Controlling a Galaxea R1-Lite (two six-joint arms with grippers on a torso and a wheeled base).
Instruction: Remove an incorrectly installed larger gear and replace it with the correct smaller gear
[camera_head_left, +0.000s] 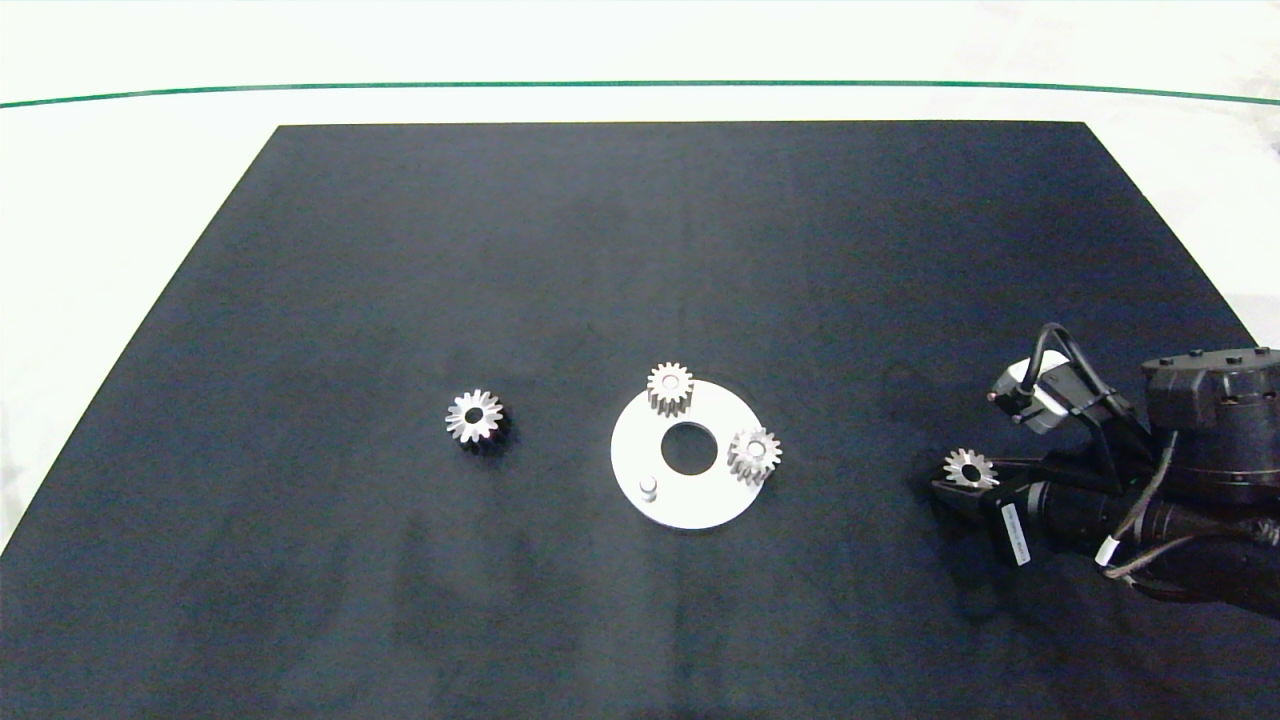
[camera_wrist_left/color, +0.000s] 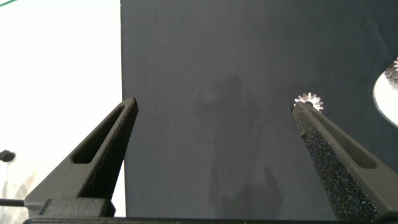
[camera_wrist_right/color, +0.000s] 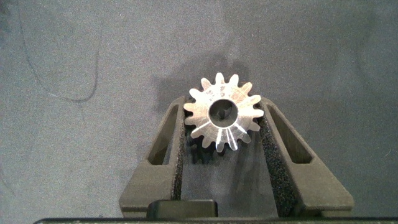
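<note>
The larger gear (camera_head_left: 472, 416), silver with long star-like teeth, lies alone on the black mat left of the round silver plate (camera_head_left: 640, 440). It also shows by a fingertip in the left wrist view (camera_wrist_left/color: 309, 100). My right gripper (camera_head_left: 965, 480) is low over the mat well right of the plate, shut on the smaller gear (camera_head_left: 970, 468). In the right wrist view this gear (camera_wrist_right/color: 224, 112) sits flat between both pads, bore facing up. My left gripper (camera_wrist_left/color: 216, 104) is open and holds nothing; it is outside the head view.
On the plate stand two short-toothed gears, one at its far edge (camera_head_left: 670, 386) and one at its right edge (camera_head_left: 755, 454). A bare peg (camera_head_left: 648, 487) stands near its front left. The black mat (camera_head_left: 400, 250) lies on a white table.
</note>
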